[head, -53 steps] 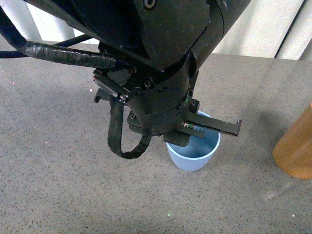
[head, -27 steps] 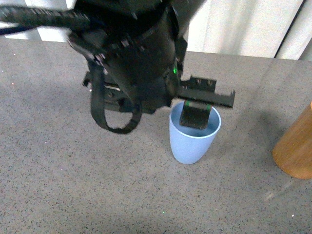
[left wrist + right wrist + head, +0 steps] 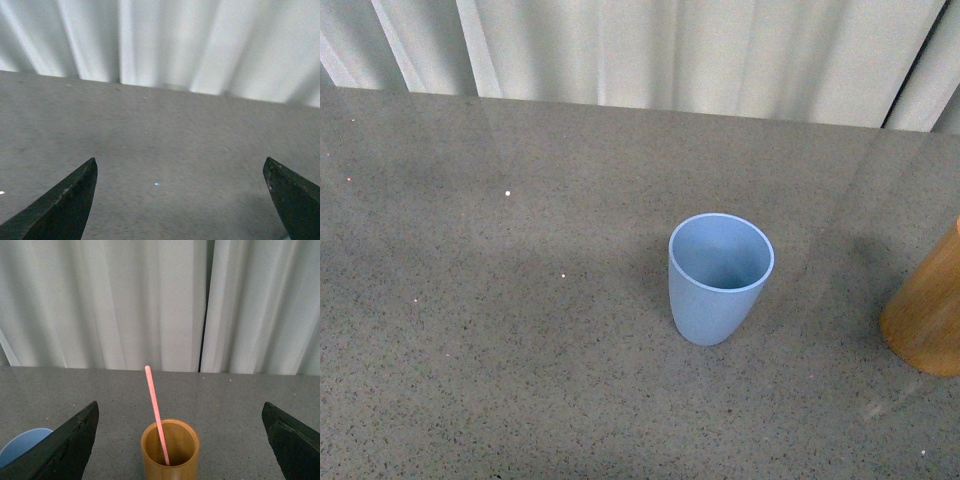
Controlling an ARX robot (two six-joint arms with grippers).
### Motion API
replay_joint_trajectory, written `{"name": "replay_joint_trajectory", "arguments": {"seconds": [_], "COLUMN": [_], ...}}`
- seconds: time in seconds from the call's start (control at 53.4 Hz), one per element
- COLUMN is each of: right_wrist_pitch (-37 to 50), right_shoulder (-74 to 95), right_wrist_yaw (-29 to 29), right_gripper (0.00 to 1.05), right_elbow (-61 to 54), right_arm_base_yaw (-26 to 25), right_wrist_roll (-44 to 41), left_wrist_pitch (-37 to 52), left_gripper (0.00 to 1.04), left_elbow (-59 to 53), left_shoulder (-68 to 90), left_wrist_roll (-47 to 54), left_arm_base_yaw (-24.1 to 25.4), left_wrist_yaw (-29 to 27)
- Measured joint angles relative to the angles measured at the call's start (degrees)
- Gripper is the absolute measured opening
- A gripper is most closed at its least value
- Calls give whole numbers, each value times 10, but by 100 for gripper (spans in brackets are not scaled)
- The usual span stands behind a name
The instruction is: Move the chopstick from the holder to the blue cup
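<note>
Right gripper (image 3: 180,406) is sitting wide open, gripping nothing, fingers framing the holder (image 3: 148,464) dead ahead. It looks lined up for a straight-in approach on the chopstick (image 3: 156,415). Left gripper (image 3: 180,162) is also spread wide and empty, facing bare table (image 3: 160,145) and curtain (image 3: 165,40); I'd guess it's still pulling up and away from the blue cup.

The chopstick is standing in the holder, leaning against the far rim, with its upper half sticking out well above it. That exposed length is the obvious grasp zone. It's showing as thin, straight and reddish-pink, likely light and prone to pivoting in a pinch.

The blue cup (image 3: 710,315) is standing upright and empty, well apart from the holder. Neither arm is showing in the front view. The transfer isn't started yet.
</note>
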Motion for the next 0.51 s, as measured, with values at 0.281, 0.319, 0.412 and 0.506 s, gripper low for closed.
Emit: {"name": "replay_joint_trajectory", "arguments": {"seconds": [0.281,0.319,0.412,0.506], "right_wrist_pitch": [0,0,0,0], "right_shoulder": [0,0,0,0], "right_wrist_yaw": [0,0,0,0], "right_gripper": [95,95,95,95], "right_elbow": [0,0,0,0], "right_arm_base_yaw": [0,0,0,0], "right_wrist_roll": [0,0,0,0], "left_wrist_pitch": [122,177,272,280], "left_gripper": [88,82,64,50], "left_elbow": [-94,-120,-179,-211], "left_shoulder": [-40,-45,-79,-111], "left_wrist_roll": [49,57,70,73], "left_arm_base_yaw": [23,29,51,70], "left_wrist_yaw": [32,42,64,78]}}
